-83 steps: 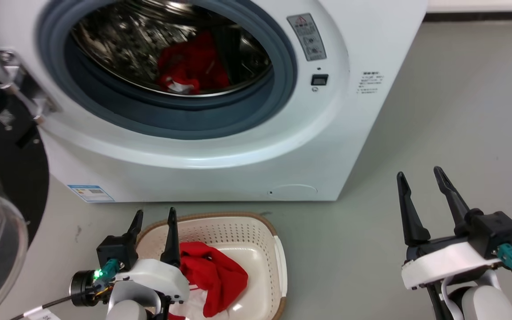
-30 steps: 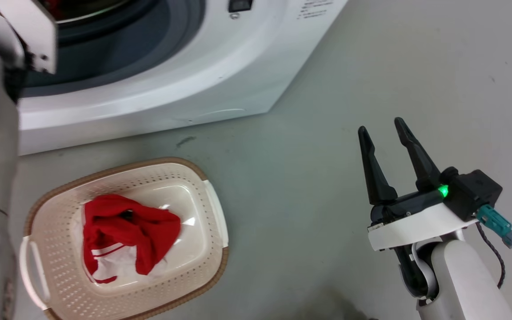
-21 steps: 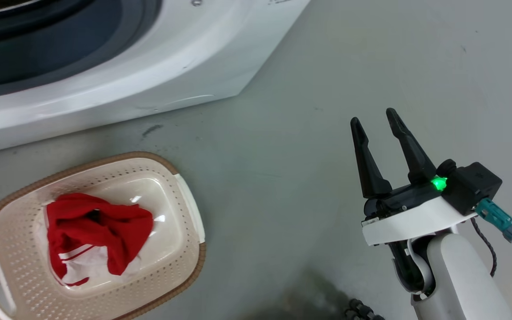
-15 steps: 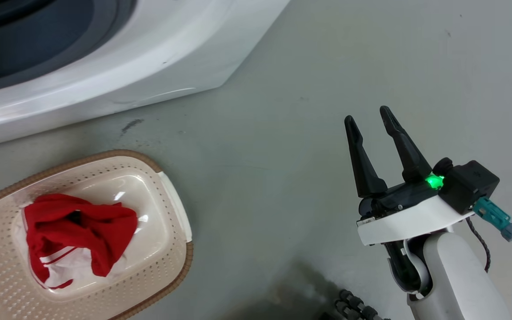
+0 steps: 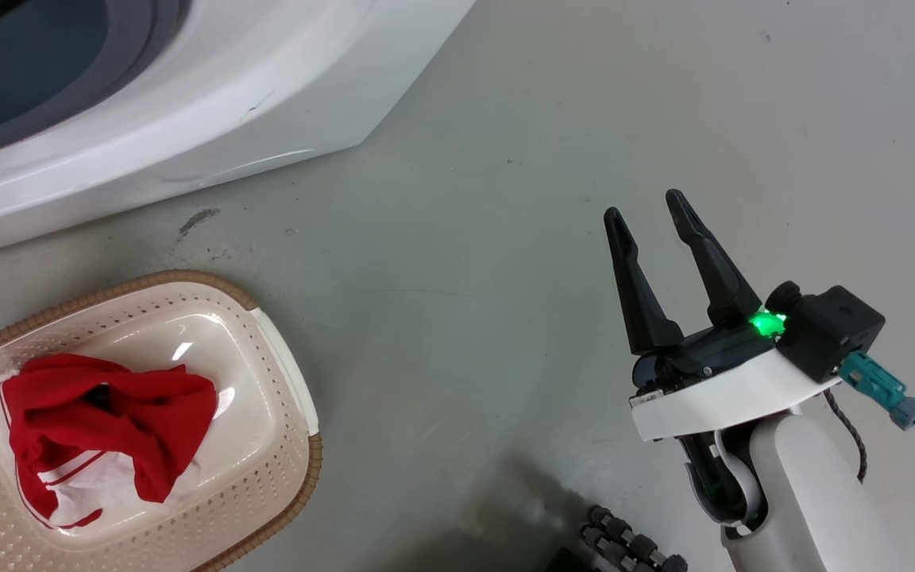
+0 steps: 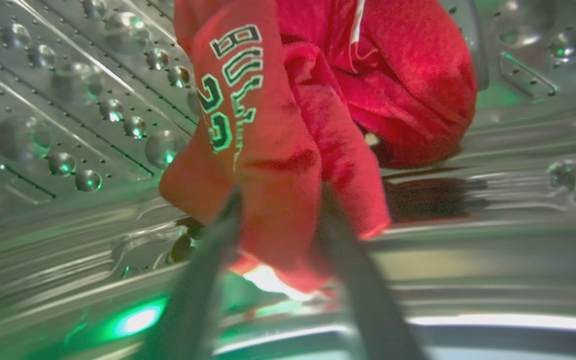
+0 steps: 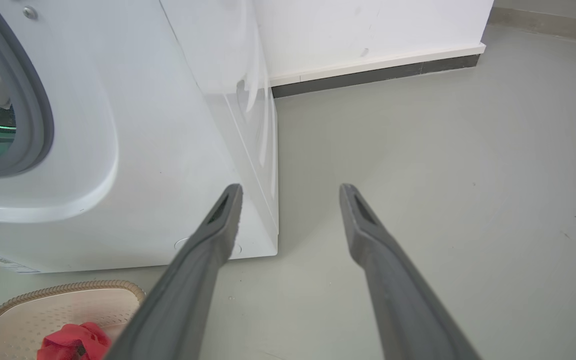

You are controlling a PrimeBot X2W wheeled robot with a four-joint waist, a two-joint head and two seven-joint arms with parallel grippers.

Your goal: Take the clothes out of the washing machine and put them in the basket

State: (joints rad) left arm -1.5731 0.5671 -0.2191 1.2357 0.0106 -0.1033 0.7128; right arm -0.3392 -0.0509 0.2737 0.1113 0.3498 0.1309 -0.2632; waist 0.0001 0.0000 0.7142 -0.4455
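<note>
Inside the washing machine's [image 5: 187, 103] steel drum [image 6: 68, 100] lies a heap of red clothes [image 6: 393, 75] with white lettering. My left gripper [image 6: 280, 192] is in the drum, its fingers pressed on either side of a thick fold of that fabric. More red clothes [image 5: 108, 405] with white trim lie in the cream basket [image 5: 291, 397] on the floor before the machine. My right gripper [image 5: 642, 205] hangs open over bare floor, well right of the basket, holding nothing. In the right wrist view the right gripper [image 7: 290, 189] points past the machine's [image 7: 158, 125] front corner, with the basket [image 7: 68, 289] at lower left.
Grey floor [image 5: 505, 119] stretches right of the machine to a white wall with a dark skirting [image 7: 368, 75]. A black roller wheel of my base shows at the bottom edge of the head view, left of my right arm.
The head camera has swung, so machine and basket slid left. My left gripper, over the basket 2.8 s ago, has gone into the drum. The right gripper stays open.
</note>
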